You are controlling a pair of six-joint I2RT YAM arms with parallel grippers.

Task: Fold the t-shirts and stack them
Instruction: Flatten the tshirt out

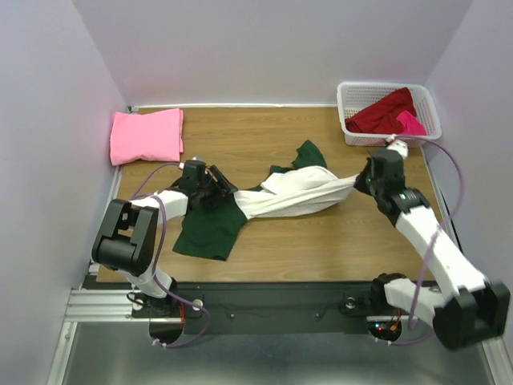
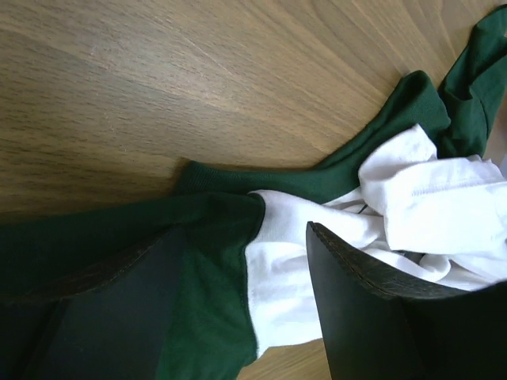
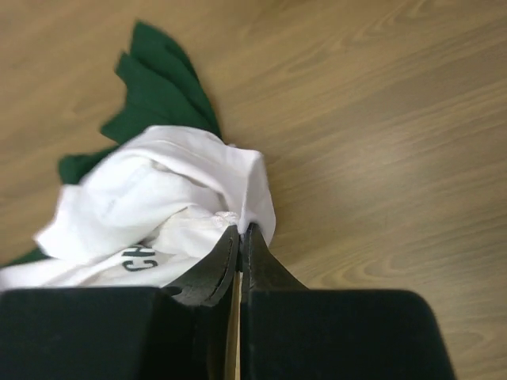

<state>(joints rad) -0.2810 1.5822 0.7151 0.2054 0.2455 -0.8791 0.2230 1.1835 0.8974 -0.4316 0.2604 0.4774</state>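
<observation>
Right end effector point(image 3: 240, 229) clamps white t-shirt point(image 3: 158, 190) edge; left end effector point(image 2: 242, 241) gapes over green sleeve point(image 2: 210, 317).

white tee point(image 1: 296, 199) has dark green sleeves and black lettering, folded tee point(image 1: 147, 136) is plain pink, basket point(image 1: 346, 108) is white lattice with a dark red tee point(image 1: 383, 112) and a magenta tee point(image 1: 411, 123) in it, table point(image 1: 264, 136) is light brown wood grain, walls point(image 1: 240, 48) pale lilac.

A robotics lab test cell: plain pale walls point(image 1: 264, 48) box in a small wooden worktop point(image 1: 321, 241), the left arm point(image 1: 132, 237) and right arm point(image 1: 437, 249) are bolted to a metal rail point(image 1: 88, 305), purple cables point(image 1: 458, 172) loop along them, and a pink t-shirt point(image 1: 147, 136) lies in one corner.
</observation>
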